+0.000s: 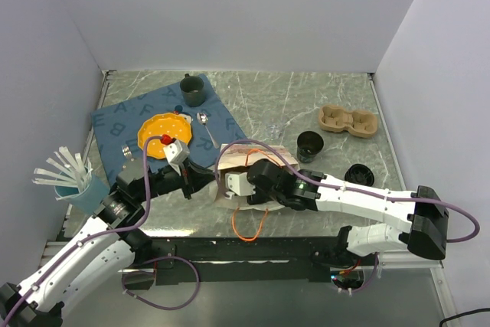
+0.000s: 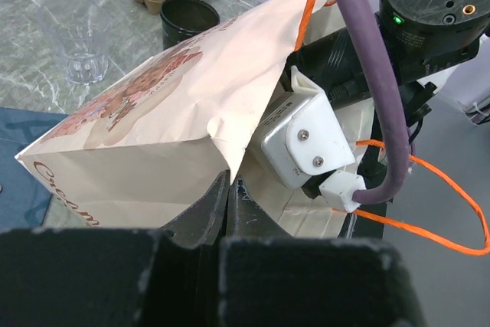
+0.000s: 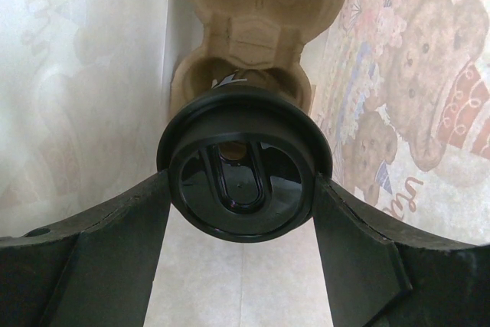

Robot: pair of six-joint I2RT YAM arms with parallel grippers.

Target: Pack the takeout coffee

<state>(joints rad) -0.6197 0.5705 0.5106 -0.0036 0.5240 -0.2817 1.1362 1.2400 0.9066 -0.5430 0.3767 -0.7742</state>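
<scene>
Left gripper (image 2: pixel 230 208) pinches printed paper bag (image 2: pixel 153 112) open; right gripper (image 3: pixel 242 189) clamps black-lidded dark cup (image 3: pixel 245 151) over brown pulp tray (image 3: pixel 260 21) inside; second cup (image 1: pixel 310 144) sits unlidded outside.

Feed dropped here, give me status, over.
Left gripper pinching paper bag open. Right gripper gripping lidded cup at pulp tray inside bag. Nothing seen blocking.

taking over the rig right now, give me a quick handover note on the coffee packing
Left gripper: shut on the bag's mouth edge, holding it open.
Right gripper: inside the bag, shut on a lidded cup at the near pocket of the bagged tray; the far pocket is empty.
Outside the bag: open cup, loose lid, spare tray.
Done: tray and one cup are in the bag.
Left: release that cup, lid the open cup, bag it.
</scene>
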